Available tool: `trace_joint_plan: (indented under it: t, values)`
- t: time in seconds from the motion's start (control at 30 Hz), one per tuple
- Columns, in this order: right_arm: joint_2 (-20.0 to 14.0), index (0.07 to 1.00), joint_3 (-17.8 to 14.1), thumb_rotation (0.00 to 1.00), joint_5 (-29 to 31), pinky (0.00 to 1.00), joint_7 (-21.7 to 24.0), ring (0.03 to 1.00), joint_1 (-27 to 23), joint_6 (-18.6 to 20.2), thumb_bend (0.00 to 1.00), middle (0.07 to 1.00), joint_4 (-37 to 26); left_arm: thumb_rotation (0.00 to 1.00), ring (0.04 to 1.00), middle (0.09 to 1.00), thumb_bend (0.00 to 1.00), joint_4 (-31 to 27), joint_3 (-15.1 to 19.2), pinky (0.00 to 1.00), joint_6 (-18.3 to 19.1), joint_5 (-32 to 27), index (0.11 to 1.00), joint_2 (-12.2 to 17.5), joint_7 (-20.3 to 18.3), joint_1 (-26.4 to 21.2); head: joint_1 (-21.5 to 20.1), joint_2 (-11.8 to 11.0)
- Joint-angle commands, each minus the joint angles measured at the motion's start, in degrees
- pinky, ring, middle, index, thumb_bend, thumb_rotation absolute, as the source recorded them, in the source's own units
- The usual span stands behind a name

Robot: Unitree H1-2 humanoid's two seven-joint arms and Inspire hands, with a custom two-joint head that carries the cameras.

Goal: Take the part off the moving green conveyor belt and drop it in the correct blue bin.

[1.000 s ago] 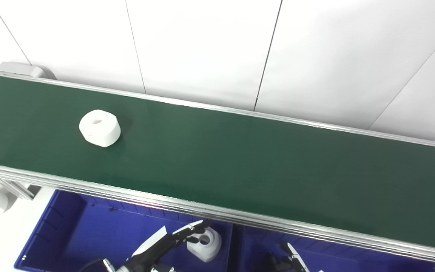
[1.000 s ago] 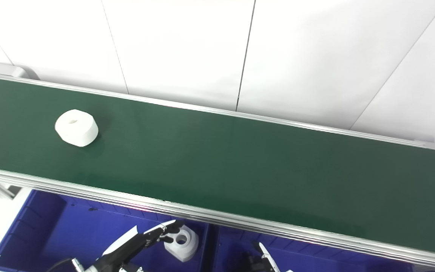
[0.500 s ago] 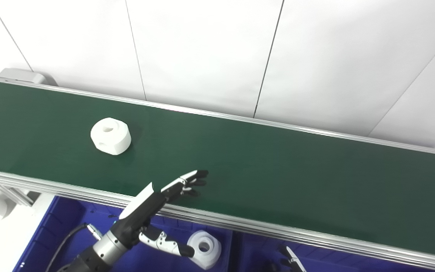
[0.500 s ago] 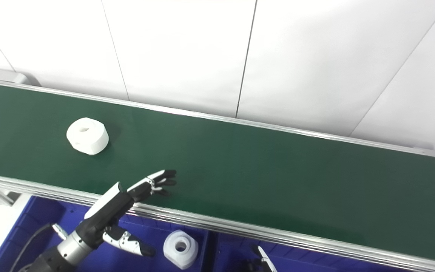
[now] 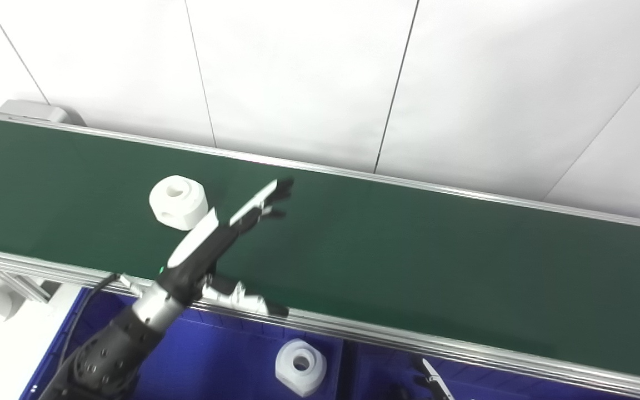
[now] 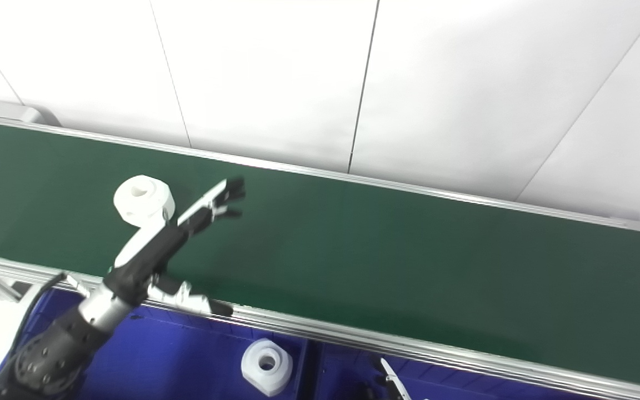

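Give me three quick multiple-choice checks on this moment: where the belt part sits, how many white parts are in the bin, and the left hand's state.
1. The white part lies: A on the green belt; B in a bin; C in the hand.
2. White parts visible in the left blue bin: A none; B one; C three.
3. The left hand is: A shut on the part; B open; C out of view.

Answers: A, it rests on green belt; B, a single bin part shows; B, fingers spread, holding nothing.
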Motion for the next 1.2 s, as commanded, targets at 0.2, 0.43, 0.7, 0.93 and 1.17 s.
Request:
trace_joint_plan:
  t: [0.2,0.43,0.7,0.93,1.17]
  values:
    - [0.1,0.947,0.0,0.42,0.5,0.79,-0.1,0.901,-0.3,-2.7,0.84,0.934,-3.1,0.21,0.999,1.0,0.7,4.0,3.2,0.91,2.9,1.6,1.0,3.1,-1.9,-9.9,-2.4,3.0]
    - [0.5,0.942,0.1,0.44,-0.5,0.8,-0.8,0.882,-1.2,-3.2,0.84,0.914,-3.4,0.26,1.0,1.0,0.74,11.9,3.7,0.96,2.7,5.9,0.999,4.9,-2.3,-15.1,-3.9,5.0]
    - [0.3,0.944,-0.2,0.43,-0.1,0.81,0.0,0.882,-1.6,-2.0,0.84,0.919,-4.8,0.17,1.0,1.0,0.81,17.4,2.6,0.97,6.3,9.9,0.992,6.0,-3.6,-19.2,-1.8,5.8]
    - [-0.6,0.941,-0.7,0.44,0.9,0.82,0.0,0.895,-1.4,-3.3,0.84,0.919,-4.7,0.07,1.0,1.0,0.89,21.9,0.5,0.92,6.6,14.6,0.987,7.8,-4.8,-21.5,-0.1,6.0]
    - [-1.4,0.943,-0.8,0.43,2.0,0.84,0.4,0.901,-0.9,-3.3,0.83,0.924,-5.3,0.08,1.0,1.0,0.95,22.5,-1.8,0.91,9.5,21.6,0.975,9.7,-5.6,-21.5,0.8,6.2]
